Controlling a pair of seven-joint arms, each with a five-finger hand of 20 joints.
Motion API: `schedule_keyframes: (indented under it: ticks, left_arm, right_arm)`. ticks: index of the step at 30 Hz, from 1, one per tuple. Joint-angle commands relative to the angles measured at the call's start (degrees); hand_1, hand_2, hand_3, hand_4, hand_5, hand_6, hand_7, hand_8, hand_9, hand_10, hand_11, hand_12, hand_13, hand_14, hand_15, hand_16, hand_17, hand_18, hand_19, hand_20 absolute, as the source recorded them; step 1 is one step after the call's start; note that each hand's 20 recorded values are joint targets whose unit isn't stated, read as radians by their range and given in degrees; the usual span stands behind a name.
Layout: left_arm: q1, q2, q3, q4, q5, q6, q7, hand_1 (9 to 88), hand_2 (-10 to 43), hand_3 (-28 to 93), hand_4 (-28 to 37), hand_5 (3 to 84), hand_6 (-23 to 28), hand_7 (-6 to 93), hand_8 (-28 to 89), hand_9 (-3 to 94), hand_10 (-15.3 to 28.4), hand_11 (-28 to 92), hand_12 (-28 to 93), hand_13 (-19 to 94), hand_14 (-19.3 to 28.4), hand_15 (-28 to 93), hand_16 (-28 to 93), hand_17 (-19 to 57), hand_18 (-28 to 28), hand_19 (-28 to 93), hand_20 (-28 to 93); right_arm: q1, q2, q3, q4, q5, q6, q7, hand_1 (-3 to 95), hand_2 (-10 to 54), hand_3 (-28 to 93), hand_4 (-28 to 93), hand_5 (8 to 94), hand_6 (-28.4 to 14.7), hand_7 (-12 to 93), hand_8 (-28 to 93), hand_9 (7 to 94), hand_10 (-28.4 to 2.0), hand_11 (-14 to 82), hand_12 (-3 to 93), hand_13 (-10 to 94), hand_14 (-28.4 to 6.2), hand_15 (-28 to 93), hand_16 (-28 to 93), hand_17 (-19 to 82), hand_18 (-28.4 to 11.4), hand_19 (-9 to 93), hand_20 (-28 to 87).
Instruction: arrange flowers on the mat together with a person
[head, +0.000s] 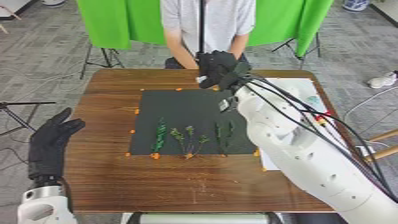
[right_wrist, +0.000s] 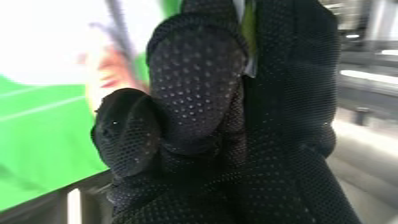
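The dark mat (head: 173, 107) bears a leafy green stem (head: 160, 135), a branching sprig (head: 189, 141) and slender greenery (head: 229, 135), side by side across its near half. Beyond the mat's far edge is my right hand (head: 218, 69), in front of the person. In the right wrist view, my right hand (right_wrist: 197, 85) is shut on a narrow green and pale stem (right_wrist: 250, 30), mostly hidden by the glove. Off the table's left side, my left hand (head: 53, 145) stands open and holds nothing. The person's forearms (head: 180, 51) come down behind my right hand; their hands are largely hidden.
A white sheet (head: 289, 86) with a pale blue item lies along the table's right side, partly under my right arm and its cables. Small orange pieces (head: 155, 156) dot the mat's border. A thin dark upright bar (head: 202, 25) stands in front of the person.
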Motion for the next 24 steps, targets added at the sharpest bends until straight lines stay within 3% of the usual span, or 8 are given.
schedule_keyframes:
  ticks: [1,5,14,24]
  left_arm:
    - [-0.7,0.46,1.77,2.47,-3.78,2.99,2.47,21.3,9.8,70,-27.1,50.8,2.5,13.0,-6,52.8,15.6,22,16,41,18.6,25,2,10.4,12.0,8,20]
    - [-0.8,0.44,2.09,3.19,-5.12,2.53,3.13,20.5,14.1,68,-28.1,49.6,2.0,12.3,-6,52.6,15.5,21,16,42,18.4,24,2,10.6,11.8,7,20]
    - [-2.3,0.7,4.04,4.14,-4.64,1.01,2.74,19.0,14.0,69,-28.2,49.3,1.6,13.0,-6,52.5,15.3,21,16,41,18.4,25,3,10.2,12.0,7,20]
    - [-3.5,0.2,6.22,5.0,-3.69,-0.76,1.25,19.2,11.4,69,-28.3,49.3,1.7,13.2,-6,52.2,15.3,21,17,41,18.4,25,3,9.7,12.0,7,20]
  right_arm:
    - [3.6,-10.8,-6.8,3.0,-2.3,-5.3,-4.2,91.8,-9.5,-28,45,81.4,2.6,17,10,93.7,-7.8,14.5,32.2,94,-0.2,50,17,66,-9.2,91,29]
    - [4.7,-13.2,-10.5,4.5,-3.8,-7.0,-3.6,91.2,-9.5,-28,46,81.4,2.6,17,10,93.7,-7.8,14.4,32.4,94,-0.2,50,17,66,-9.2,91,29]
    - [5.6,-17.8,-15.1,9.6,-7.2,-10.0,-3.8,90.7,-9.5,-28,46,81.0,2.5,17,10,93.7,-7.6,13.1,32.4,94,-0.2,49,18,66,-9.3,91,29]
    - [3.2,-20.6,-13.6,14.1,-11.1,-12.3,-3.7,89.5,-9.5,-28,47,80.0,2.6,17,10,93.7,-7.6,8.8,33.3,94,0.0,49,18,65,-9.5,92,29]
